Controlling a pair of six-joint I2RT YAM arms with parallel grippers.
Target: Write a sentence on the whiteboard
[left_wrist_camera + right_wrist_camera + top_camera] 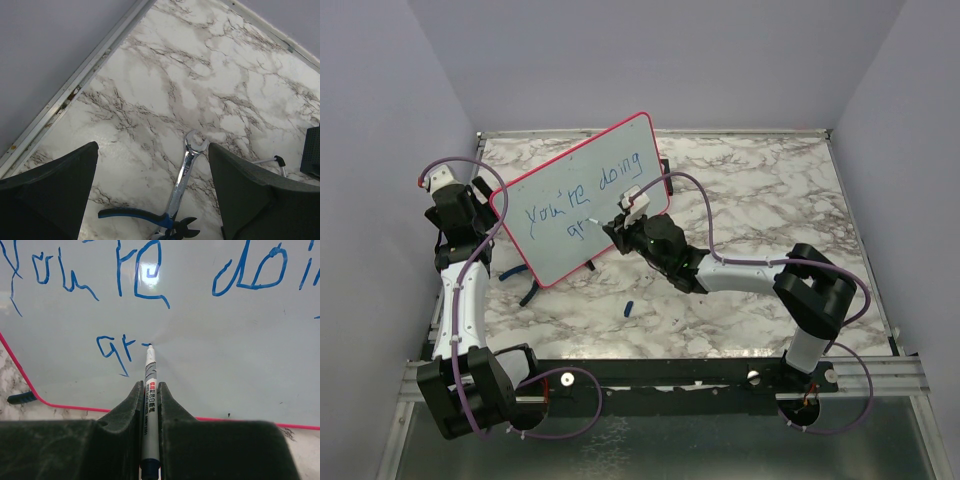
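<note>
The whiteboard [582,200] stands on the far left part of the marble table [770,200]. It is tipped up on small black feet and turned at a slant. It has a thin red-pink frame. The sentence [575,208] is written on it in blue, in two lines. The top line says "you're doing". The bottom line has only "gr" and a short little dash after it. The right arm [740,272] reaches across the table to the board. The right jaws are closed tight on a thin white marker [150,370]. The marker sticks out straight from between them. In the right wrist view its tip touches the whiteboard [225,355] at the end of the little dash, just to the right of the "gr" [114,351]. The left arm [460,290] is at the left side of the table, next to the left edge of the board. The left jaws are wide open and hold nothing. In the left wrist view they hang above the bare marble. A shiny silver wrench [184,170] lies on the table below them. Pliers with blue handles [132,214] lie across the wrench's lower end. A small blue thing [628,307] lies on the table in front of the board, near the right arm.
</note>
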